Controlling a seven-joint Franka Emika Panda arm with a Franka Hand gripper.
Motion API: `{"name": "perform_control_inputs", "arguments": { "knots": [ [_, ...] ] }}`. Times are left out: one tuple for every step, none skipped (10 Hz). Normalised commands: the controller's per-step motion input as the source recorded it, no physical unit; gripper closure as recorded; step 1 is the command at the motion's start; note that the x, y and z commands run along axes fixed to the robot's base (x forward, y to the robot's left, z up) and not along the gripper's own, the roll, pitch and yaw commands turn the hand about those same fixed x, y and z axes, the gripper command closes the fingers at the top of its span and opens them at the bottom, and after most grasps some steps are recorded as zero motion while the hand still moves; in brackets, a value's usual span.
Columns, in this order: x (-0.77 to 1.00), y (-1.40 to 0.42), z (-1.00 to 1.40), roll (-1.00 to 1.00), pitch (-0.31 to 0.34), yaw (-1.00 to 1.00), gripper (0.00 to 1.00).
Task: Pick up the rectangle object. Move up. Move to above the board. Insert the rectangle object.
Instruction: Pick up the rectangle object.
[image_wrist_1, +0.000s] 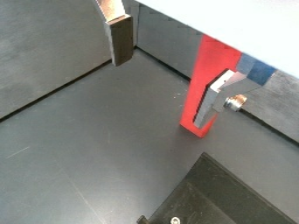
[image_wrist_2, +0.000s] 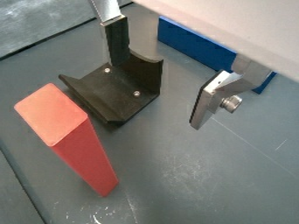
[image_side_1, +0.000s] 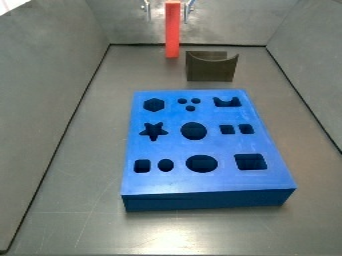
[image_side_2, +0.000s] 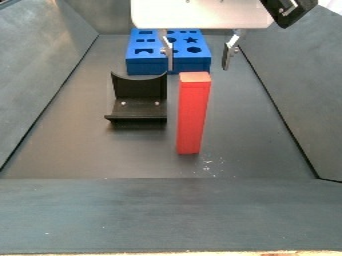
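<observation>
The rectangle object is a slim red-orange bar standing upright on the dark floor, also seen in a wrist view and in a side view. My gripper is open and holds nothing. It hangs just beside the bar's upper part, on the board's side. In a wrist view one finger is close against the bar, while the other finger stands well apart. The blue board with dark cut-outs lies flat on the floor.
The dark fixture stands on the floor between the bar and the board, also in view at the fixture. Grey sloping walls close in the floor on both sides.
</observation>
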Motion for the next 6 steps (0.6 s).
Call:
{"name": "perform_control_inputs", "arguments": {
  "knots": [
    [0.01, 0.08, 0.0, 0.05, 0.0, -0.07, 0.0],
    [0.04, 0.22, 0.0, 0.16, 0.0, -0.02, 0.0],
    [0.05, 0.36, 0.0, 0.15, 0.0, 0.0, 0.0],
    [0.0, 0.37, -0.02, 0.21, 0.0, 0.0, 0.0],
    [0.0, 0.33, -0.09, 0.28, 0.011, 0.0, 0.0],
    [0.0, 0.35, -0.05, 0.28, 0.049, 0.0, 0.0]
  ]
}}
